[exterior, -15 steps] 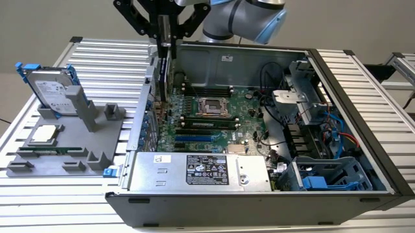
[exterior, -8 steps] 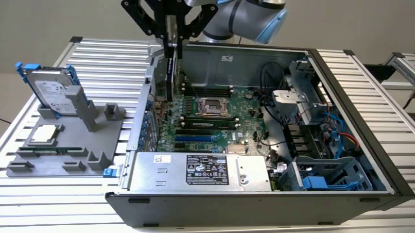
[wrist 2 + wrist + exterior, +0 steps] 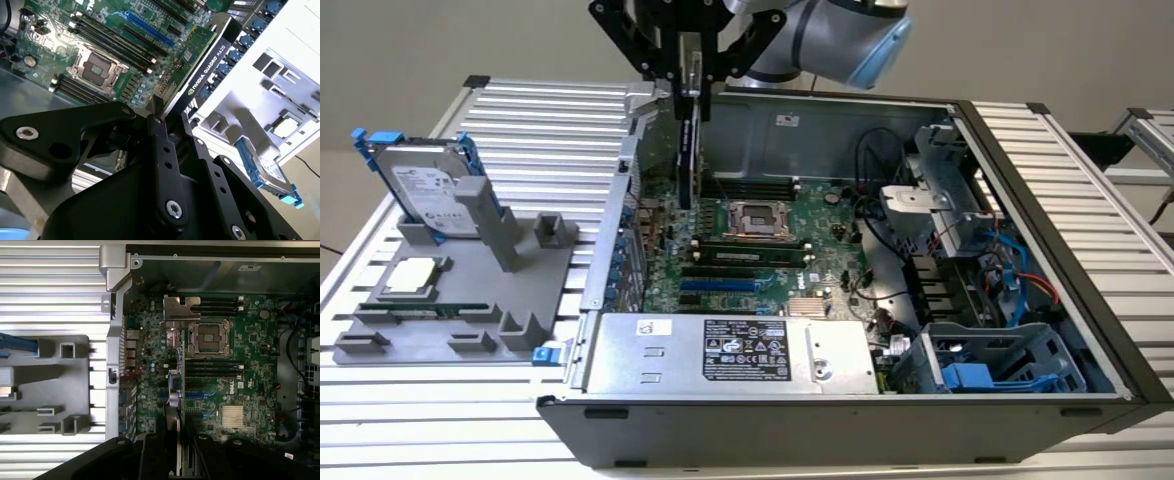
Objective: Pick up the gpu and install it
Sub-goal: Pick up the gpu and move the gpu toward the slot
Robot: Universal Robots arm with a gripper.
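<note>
Gripper (image 3: 690, 92) pinches the gpu (image 3: 687, 150) by its upper edge. The card hangs upright, edge-on, above the motherboard (image 3: 767, 250) and is not seated. In the first wrist view, the silver bracket (image 3: 181, 307) is at the end away from the gripper.

Judgement: square the connector edge to a blue slot (image 3: 200, 396) and avoid tilt. Hard drive (image 3: 420, 185) stands well apart, outside the case (image 3: 1047, 210).

Computer case (image 3: 854, 435) open on top; clear drop onto the motherboard (image 3: 761, 255) centre. The gpu (image 3: 687, 150), clamped in the jaws, hangs upright just beside the slotted rear wall (image 3: 616, 210), tight there. Power supply (image 3: 727, 352) blocks the edge nearest the exterior camera. Cables (image 3: 874, 190) and drive cage (image 3: 994, 365) crowd the exterior view's right.
</note>
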